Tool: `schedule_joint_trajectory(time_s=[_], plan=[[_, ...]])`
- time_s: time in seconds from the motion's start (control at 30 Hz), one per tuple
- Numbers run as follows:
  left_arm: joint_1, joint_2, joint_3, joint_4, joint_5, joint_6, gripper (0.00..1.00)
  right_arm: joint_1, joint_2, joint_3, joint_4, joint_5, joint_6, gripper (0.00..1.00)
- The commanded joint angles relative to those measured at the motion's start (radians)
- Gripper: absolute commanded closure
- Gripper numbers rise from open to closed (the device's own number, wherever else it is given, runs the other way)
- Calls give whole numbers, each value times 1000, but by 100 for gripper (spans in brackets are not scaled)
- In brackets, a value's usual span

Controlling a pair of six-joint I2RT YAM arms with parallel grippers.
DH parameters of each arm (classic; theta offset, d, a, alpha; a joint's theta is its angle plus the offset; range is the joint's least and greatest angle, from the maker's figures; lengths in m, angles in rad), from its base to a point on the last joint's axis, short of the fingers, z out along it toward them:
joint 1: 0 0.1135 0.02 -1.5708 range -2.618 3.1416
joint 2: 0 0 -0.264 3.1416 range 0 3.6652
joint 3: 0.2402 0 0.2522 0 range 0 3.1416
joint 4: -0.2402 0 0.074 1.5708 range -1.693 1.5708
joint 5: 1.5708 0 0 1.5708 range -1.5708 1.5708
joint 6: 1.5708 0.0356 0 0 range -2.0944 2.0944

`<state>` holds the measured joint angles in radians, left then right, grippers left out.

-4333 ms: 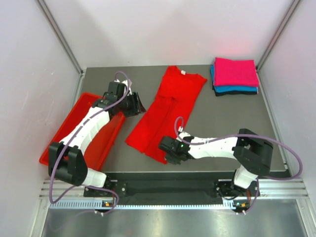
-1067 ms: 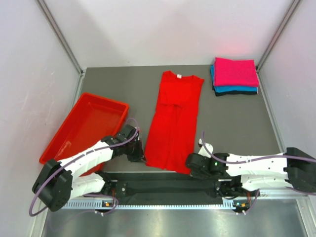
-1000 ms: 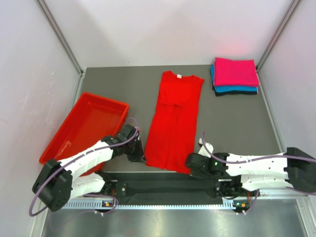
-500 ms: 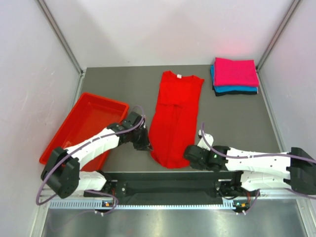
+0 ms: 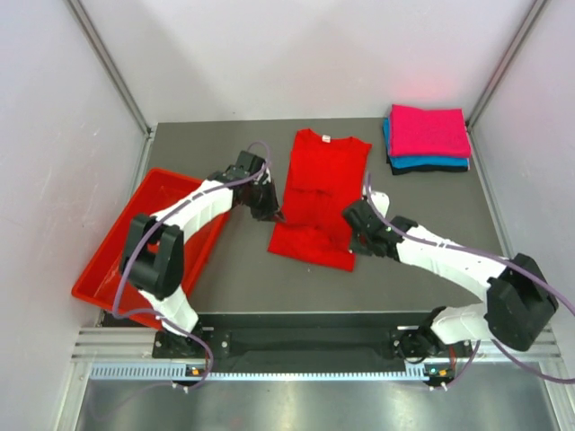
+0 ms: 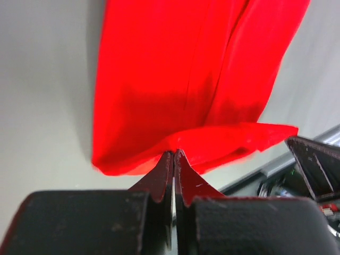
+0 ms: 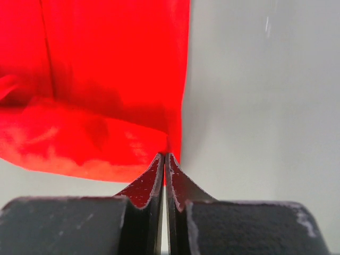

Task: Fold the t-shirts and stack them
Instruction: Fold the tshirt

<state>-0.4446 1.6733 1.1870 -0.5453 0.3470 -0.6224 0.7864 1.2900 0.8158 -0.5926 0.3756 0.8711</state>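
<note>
The bright red t-shirt (image 5: pixel 321 180) lies mid-table, collar at the far end, with its lower part doubled over and a fold edge (image 5: pixel 310 247) nearest me. My left gripper (image 5: pixel 275 214) is shut on the shirt's left hem corner (image 6: pixel 175 143), and my right gripper (image 5: pixel 356 221) is shut on the right hem corner (image 7: pixel 169 143). Both hold the cloth a little above the layer lying flat beneath. At the back right is a folded stack with the magenta-pink t-shirt (image 5: pixel 429 130) on top, the teal-blue one (image 5: pixel 431 162) under it and a black edge (image 5: pixel 431 170) at the bottom.
A rigid red plastic tray (image 5: pixel 112 260) lies askew at the table's left edge, under the left arm. Metal frame posts and pale walls close in both sides. The arm mounting rail (image 5: pixel 314 346) runs along the near edge.
Both grippers have carried the red shirt's hem from the near edge toward the middle of the table, doubling the lower part over. The shirt now looks somewhat shorter.
</note>
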Motion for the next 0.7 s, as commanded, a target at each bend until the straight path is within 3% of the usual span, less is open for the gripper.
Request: schedule_joint_trajectory(time_s=[0.0,0.27,0.67], plan=[[30,72,149,13,10,75,100,-102,75,101,85,-15,-183,100],[110,305,382,50,64,99,100,-286,282,308,114,-58,-317,100],[164,479,543,209,234,63,100,-386,453,462,181,-135,-383,100]])
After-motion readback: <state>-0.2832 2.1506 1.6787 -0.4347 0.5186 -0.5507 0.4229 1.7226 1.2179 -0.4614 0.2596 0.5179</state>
